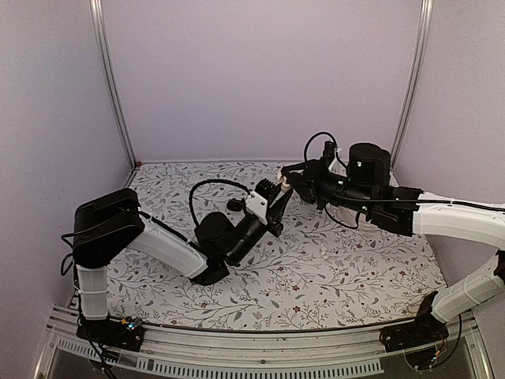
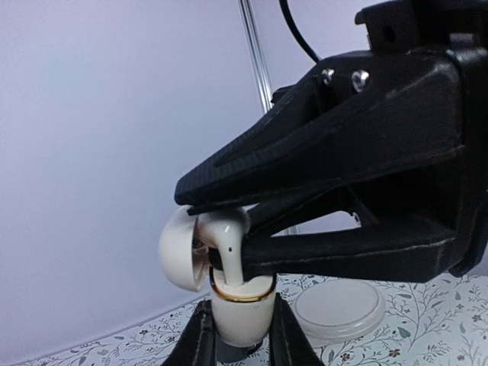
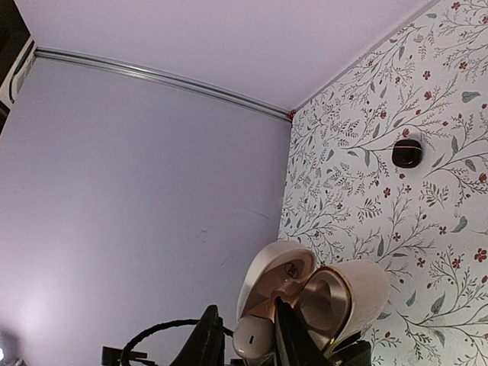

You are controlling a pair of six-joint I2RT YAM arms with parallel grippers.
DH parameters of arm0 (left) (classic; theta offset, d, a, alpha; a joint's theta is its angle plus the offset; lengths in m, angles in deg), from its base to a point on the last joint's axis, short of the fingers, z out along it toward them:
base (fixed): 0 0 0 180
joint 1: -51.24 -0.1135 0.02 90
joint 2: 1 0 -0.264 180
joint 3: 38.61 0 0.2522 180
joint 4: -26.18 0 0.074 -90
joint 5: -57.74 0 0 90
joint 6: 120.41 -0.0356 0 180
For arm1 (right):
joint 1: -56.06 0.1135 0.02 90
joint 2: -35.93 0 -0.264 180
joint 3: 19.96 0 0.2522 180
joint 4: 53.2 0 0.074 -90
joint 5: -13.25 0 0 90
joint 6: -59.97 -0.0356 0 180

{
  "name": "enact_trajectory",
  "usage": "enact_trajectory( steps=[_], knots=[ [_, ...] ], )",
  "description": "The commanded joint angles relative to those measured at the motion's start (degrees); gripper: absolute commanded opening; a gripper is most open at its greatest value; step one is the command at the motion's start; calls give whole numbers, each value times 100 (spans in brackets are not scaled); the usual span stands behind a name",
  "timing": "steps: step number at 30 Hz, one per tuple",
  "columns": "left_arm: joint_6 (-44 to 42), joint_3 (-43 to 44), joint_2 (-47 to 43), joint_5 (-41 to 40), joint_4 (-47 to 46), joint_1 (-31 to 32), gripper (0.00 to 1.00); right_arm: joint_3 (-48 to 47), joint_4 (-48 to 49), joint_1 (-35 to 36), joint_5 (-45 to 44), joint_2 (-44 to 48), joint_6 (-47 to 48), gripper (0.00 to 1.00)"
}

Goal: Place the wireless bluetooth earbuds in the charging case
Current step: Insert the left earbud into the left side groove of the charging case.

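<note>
A white earbud [image 2: 227,240] sat at the open white charging case [image 2: 242,309], above a floral worktop [image 1: 331,268].
Left pincer [image 2: 239,339] clamped the case; right pincer [image 3: 244,339] pinched the earbud. A translucent round disc [image 2: 339,309] and small black pod [image 3: 406,152] lay below.

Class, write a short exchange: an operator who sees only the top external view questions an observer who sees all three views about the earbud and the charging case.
Operator: Is the case open?
Observer: Yes. The charging case stands upright in the left gripper, with its lid swung open to one side.
Operator: Where is the earbud?
Observer: The earbud is held by the right gripper, stem pointing down into the open case.
Operator: Anything else nearby?
Observer: A clear round dish lies flat behind the case.
</note>
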State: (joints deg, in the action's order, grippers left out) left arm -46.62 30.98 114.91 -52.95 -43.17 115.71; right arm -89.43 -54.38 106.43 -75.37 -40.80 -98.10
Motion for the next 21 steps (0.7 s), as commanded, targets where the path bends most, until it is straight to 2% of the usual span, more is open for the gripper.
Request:
enact_trajectory(
  steps=[1, 21],
  knots=[
    [34, 51, -69, 223, -286, 60, 0, -55, -817, 109, -69, -139, 132, 25],
    [266, -28, -162, 148, -258, -4, 0, -357, -1708, 120, -432, -70, 306, 29]
  ],
)
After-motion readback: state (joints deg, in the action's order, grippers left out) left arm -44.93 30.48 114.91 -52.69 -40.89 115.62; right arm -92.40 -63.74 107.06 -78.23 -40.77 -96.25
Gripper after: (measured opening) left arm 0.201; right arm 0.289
